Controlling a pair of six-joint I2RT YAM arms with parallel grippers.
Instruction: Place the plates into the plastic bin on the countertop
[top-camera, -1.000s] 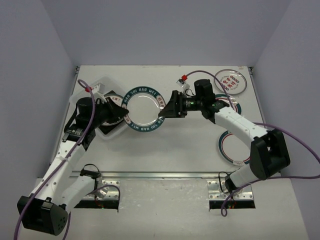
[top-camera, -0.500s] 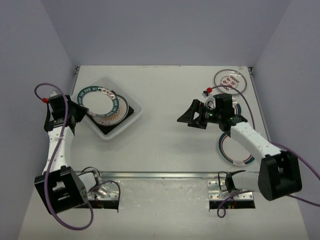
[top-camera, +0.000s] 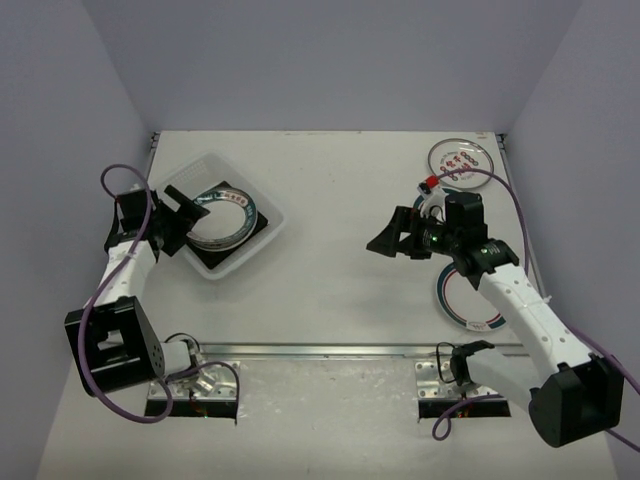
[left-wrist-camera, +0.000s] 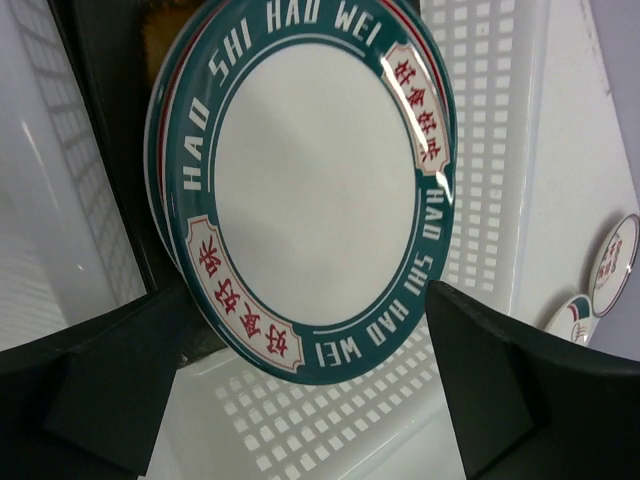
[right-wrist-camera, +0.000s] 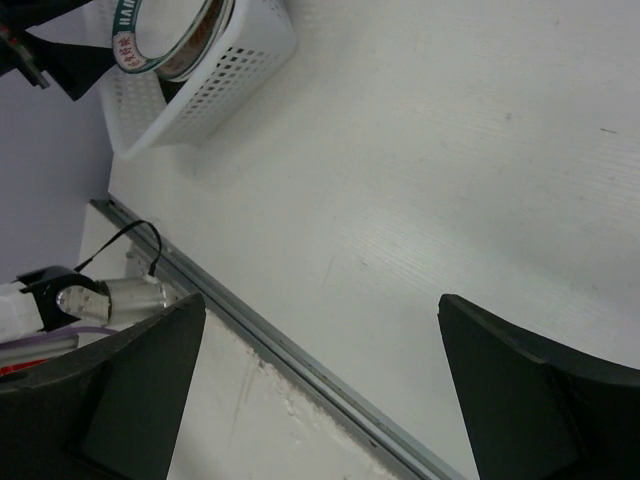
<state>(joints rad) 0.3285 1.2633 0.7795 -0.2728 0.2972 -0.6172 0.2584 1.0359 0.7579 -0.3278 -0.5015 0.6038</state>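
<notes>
left gripper (top-camera: 178, 220) spread wide at the bin (top-camera: 250, 250) rim, gripping nothing. a green-rimmed plate (left-wrist-camera: 315, 190) lies just ahead of its fingers, atop others in the bin. right gripper (top-camera: 388, 234), also wide and empty, hangs over the countertop (top-camera: 330, 290). one loose plate (top-camera: 462, 160) lies behind it, another (top-camera: 470, 297) beside its forearm.

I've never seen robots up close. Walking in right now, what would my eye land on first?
Probably the teal-rimmed plate lettered HAO SHI HAO WEI, tilted atop others in the plastic bin at the left of the white tabletop, with the left gripper open beside it. Across from it the right gripper hangs open and empty, and more plates lie along the right edge.
</notes>
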